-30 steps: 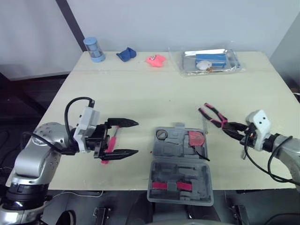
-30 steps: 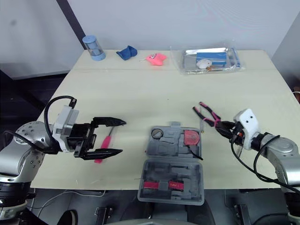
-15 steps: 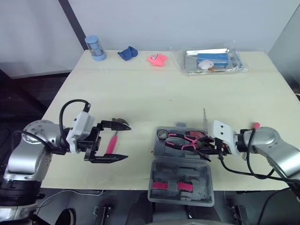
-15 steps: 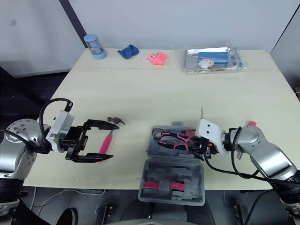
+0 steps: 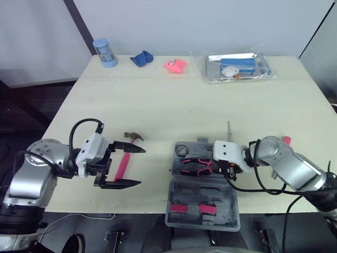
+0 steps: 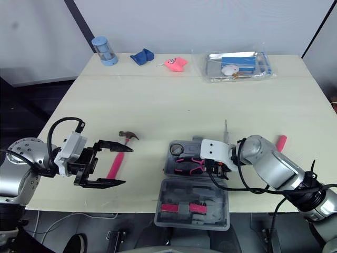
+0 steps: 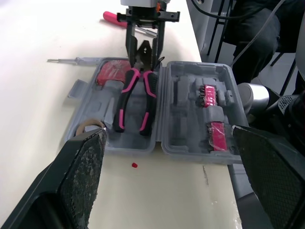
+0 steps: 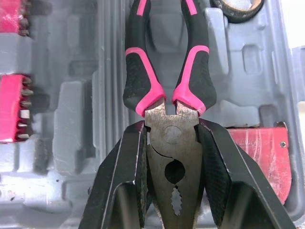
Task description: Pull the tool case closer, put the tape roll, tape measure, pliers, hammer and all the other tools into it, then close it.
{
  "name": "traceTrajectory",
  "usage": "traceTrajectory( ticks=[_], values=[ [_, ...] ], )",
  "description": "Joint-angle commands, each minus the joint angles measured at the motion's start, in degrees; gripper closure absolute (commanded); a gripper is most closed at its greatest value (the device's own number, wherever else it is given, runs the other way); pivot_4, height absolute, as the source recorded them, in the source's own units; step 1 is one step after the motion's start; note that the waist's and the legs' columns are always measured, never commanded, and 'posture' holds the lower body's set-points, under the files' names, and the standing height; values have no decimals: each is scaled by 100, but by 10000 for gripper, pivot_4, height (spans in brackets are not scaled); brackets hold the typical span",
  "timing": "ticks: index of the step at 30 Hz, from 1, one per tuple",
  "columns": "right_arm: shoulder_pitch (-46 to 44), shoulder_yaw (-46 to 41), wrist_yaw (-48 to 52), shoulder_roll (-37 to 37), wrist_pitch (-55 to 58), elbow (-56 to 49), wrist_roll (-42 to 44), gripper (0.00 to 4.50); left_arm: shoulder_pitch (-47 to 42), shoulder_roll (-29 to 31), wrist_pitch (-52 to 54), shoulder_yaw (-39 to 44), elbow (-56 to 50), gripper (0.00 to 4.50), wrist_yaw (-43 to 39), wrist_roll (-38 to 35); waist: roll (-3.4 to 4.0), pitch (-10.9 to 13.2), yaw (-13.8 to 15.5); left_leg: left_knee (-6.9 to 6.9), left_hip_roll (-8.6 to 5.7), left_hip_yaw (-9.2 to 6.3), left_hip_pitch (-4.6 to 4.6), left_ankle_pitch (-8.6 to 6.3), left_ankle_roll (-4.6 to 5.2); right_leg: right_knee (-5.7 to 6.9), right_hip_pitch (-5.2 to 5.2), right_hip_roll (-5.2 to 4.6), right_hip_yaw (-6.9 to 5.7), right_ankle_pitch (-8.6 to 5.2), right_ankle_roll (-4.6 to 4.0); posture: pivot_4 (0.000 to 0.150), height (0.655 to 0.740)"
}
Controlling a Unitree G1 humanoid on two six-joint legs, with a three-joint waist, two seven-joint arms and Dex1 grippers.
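Observation:
The grey tool case (image 5: pixel 203 206) lies open near the table's front edge. Black-and-pink pliers (image 5: pixel 194 165) rest in its far half, and my right gripper (image 5: pixel 220 166) is shut on their metal head (image 8: pixel 172 143). A tape roll (image 5: pixel 182 151) and a red tape measure (image 8: pixel 257 157) sit in the same half. The pink-handled hammer (image 5: pixel 124 159) lies on the table left of the case, in line with the gap of my left gripper (image 5: pixel 139 166), which is wide open. A thin screwdriver (image 5: pixel 229 129) and a pink handle (image 5: pixel 286 140) lie right of the case.
Along the far edge of the table (image 5: pixel 174 105) stand a blue cylinder (image 5: pixel 105 52), a blue cloth (image 5: pixel 142 58), a pink item (image 5: pixel 175 66) and a clear bag of items (image 5: pixel 237 67). The case's near half holds pink bit holders (image 7: pixel 212 114).
My right gripper has carried the pliers from right of the case down into its far half. My left gripper has drawn back to the left, and the hammer's head now shows.

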Motion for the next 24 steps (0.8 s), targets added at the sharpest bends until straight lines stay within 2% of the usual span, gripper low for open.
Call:
traceTrajectory(
  ticks=[1,14,23,24],
  values=[
    [-220,139,-82,165,195,-1,-189,34888,35,95,-153,93,-43,0,-251,-56,0,0,-11,1,0,0,1,0,0,2,-1,0,0,0,0,1500,7400],
    [-398,461,-126,655,150,224,-412,34888,147,95,-281,98,35,0,-203,-17,-1,-1,-23,8,0,0,2,0,0,24,-7,1,1,-1,-1,1500,7400],
    [-326,463,-66,680,-101,331,-559,34888,220,109,-302,147,54,0,-205,-46,-1,-1,-126,9,0,-2,3,1,0,34,-9,2,0,-1,-2,1500,7400],
    [-321,451,-51,664,-126,330,-562,29889,217,110,-297,148,57,0,-204,-49,-1,-1,-133,9,0,-3,3,1,0,35,-9,1,1,-1,-3,1500,7400]
  ],
)
